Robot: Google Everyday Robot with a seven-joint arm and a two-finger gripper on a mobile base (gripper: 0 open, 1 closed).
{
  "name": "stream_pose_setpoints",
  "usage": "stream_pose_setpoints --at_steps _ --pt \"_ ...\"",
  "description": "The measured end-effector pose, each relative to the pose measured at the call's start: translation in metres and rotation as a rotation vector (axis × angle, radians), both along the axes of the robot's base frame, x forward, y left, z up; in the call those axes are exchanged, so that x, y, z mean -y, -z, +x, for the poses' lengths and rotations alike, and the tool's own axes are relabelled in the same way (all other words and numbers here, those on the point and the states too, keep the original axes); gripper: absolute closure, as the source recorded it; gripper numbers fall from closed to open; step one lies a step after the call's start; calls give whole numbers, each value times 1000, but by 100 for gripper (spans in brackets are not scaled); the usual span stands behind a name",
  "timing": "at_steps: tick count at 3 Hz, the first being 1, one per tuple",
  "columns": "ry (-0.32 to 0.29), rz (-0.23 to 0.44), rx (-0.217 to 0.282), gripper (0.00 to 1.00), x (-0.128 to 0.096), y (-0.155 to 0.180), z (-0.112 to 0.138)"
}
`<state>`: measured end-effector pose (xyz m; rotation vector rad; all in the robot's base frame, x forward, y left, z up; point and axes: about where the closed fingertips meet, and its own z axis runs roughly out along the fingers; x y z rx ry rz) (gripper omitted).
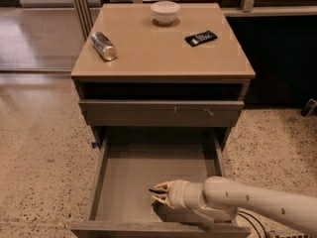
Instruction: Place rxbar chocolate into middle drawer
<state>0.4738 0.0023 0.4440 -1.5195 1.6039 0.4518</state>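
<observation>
The middle drawer [130, 172] is pulled wide open at the bottom of the cabinet, a grey-brown box with a flat bare floor. My gripper [158, 194] reaches in from the right on a cream arm and hangs low over the drawer's floor, near its front middle. Its fingers are closed together on a thin dark sliver, the rxbar chocolate [152, 190], which is mostly hidden between them.
The shut drawer front above [161, 113] has pale scratch marks. On the cabinet top [158, 58] lie a silver can [104, 46] on its side, a white bowl [165, 11] and a flat black wrapper with white print [200, 37]. Speckled floor lies on both sides.
</observation>
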Motion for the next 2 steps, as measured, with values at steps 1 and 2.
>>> stream_pose_setpoints --at_steps 1,2 --pt "3 -11 5 100 -1 3 1" --pt "31 -81 40 100 5 18 11"
